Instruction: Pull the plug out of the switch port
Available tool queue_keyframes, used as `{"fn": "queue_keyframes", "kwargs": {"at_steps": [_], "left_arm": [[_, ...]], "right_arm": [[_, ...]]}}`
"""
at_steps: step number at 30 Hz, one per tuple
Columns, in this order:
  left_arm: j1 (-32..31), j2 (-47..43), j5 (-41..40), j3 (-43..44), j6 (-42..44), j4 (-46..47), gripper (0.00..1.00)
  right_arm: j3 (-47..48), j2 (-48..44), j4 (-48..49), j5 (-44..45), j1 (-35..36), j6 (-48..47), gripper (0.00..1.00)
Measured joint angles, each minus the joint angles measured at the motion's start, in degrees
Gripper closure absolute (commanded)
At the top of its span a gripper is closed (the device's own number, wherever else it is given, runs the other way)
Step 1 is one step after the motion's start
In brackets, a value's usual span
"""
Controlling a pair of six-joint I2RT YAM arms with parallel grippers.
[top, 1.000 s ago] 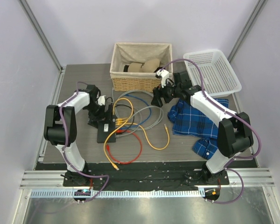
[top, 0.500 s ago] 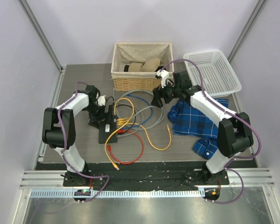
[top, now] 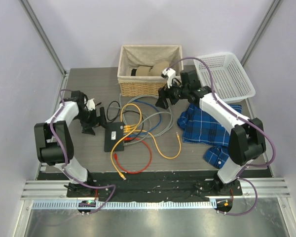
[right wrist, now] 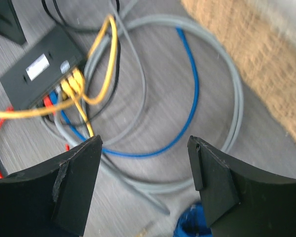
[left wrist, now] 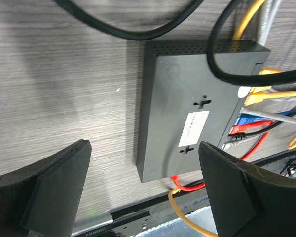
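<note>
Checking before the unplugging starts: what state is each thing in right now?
switch: lying flat, label side up, ports occupied.
yellow plugs: seated in the switch.
left pincer: open, holding nothing.
right pincer: open, holding nothing.
plaid shirt: crumpled.

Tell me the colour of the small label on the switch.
White label, set on the black switch; the left wrist view shows it best.
</note>
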Motion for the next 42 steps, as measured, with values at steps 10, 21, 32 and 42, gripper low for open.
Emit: {"fn": "queue_keyframes", "kwargs": {"at_steps": [10, 21, 32, 42], "left_arm": [[-0.1, -3.9, 1.1, 5.5, -1.6, 4.8, 0.04], [-0.1, -10.8, 0.3, 4.5, -10.9, 20.2, 0.05], [-0.1, -10.8, 0.5, 3.5, -7.6, 14.5, 0.07], [-0.1, -2.4, 5.6, 0.0, -11.7, 17.1, 0.14]], "right_arm": [[23.8, 14.8, -10.2, 13.6, 6.4, 4.1, 0.12], [35.9, 23.2, -23.5, 26.7, 9.9, 5.0, 0.11], [41.3, 25.0, -23.9, 5.0, 10.5, -3.6, 0.17], [43.5, 31.2, -24.4, -5.7, 13.7, -5.3, 0.27]]}}
